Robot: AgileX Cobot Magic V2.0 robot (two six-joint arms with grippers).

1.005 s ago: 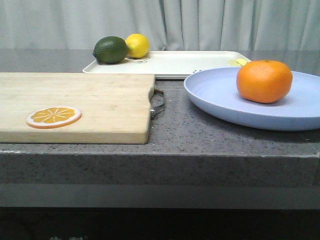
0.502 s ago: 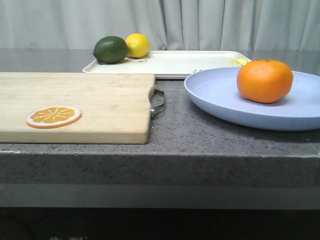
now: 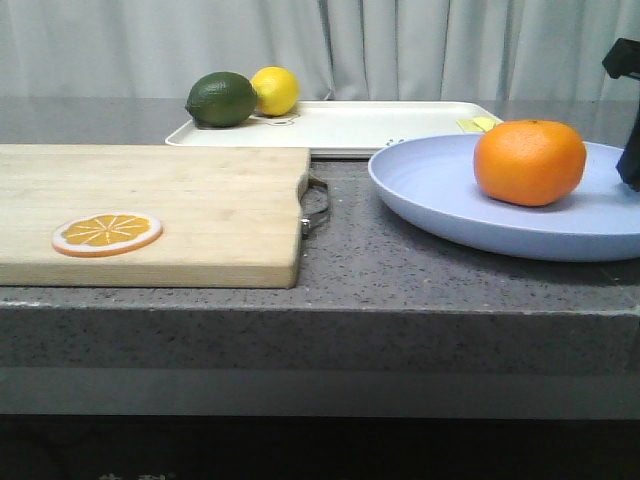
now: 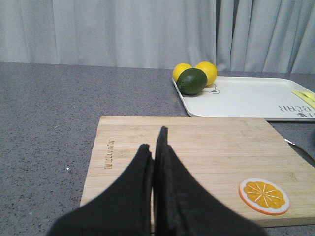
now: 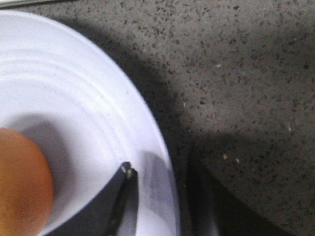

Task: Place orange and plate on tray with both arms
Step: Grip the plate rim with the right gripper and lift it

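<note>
Bamboo cutting board (image 4: 194,164) sits right under the left gripper (image 4: 152,147), whose fingers are pressed together with nothing between them. It hovers over the board's near end, with the fake orange slice (image 4: 264,195) off to its right. Ahead of it is the cream tray (image 3: 370,124), with a lime (image 3: 221,99) and lemon (image 3: 275,90) parked at its far left corner. Over on the right, the right gripper (image 5: 160,184) has its jaws apart, straddling the rim of the blue plate (image 5: 74,123), one finger inside, one out on the stone counter (image 5: 236,73). Looks like it's lining up an edge pinch. The orange (image 3: 529,161) sits on that plate, just inboard of the gripper, so lifting probably carries both.
</note>
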